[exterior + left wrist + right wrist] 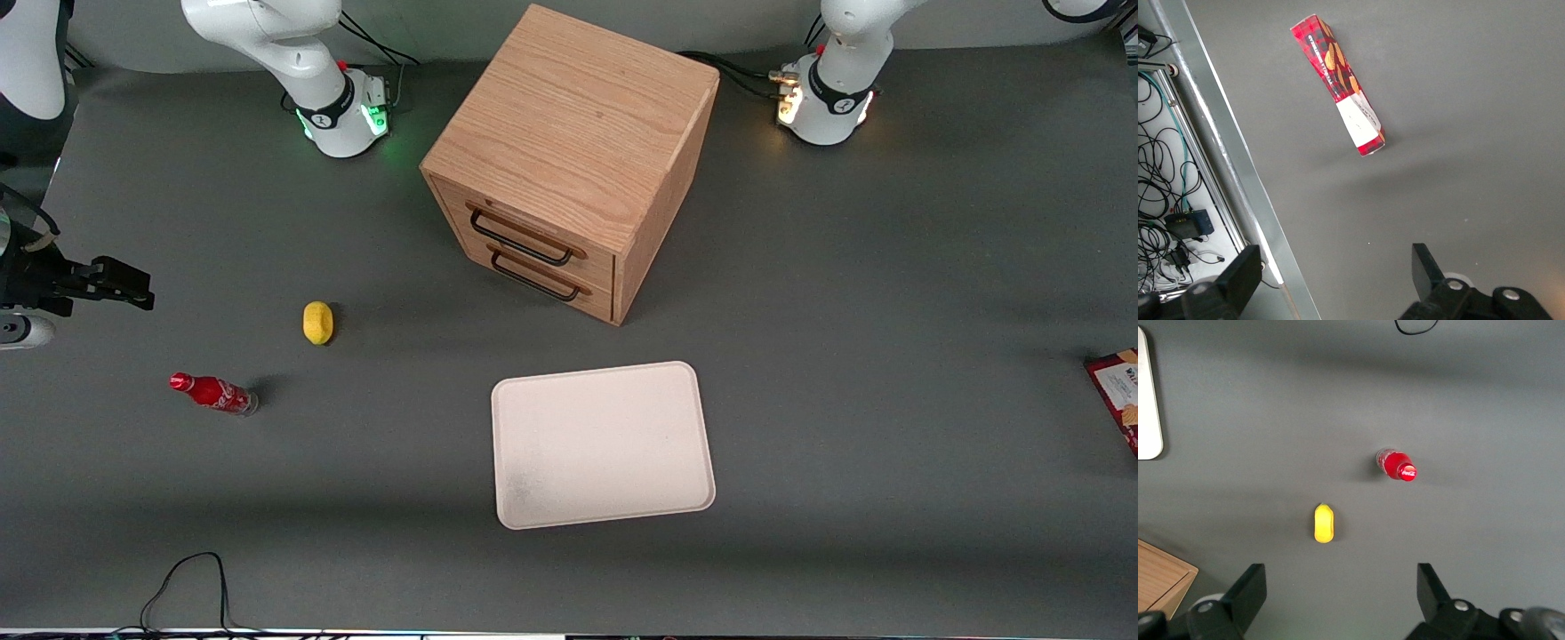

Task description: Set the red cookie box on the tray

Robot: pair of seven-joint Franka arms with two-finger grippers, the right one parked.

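Note:
The red cookie box lies flat on the dark table, a long dark-red carton with a white label and cookie pictures. In the front view only its end shows, at the working arm's end of the table. My left gripper hangs well above the table near the table's edge, open, with nothing between its fingers and the box some way ahead of them. The gripper is out of the front view. The off-white tray lies bare in front of the drawer cabinet, nearer to the front camera.
A wooden drawer cabinet stands mid-table. A yellow object and a small red soda bottle sit toward the parked arm's end. A metal table rail with cables past it runs close to the cookie box.

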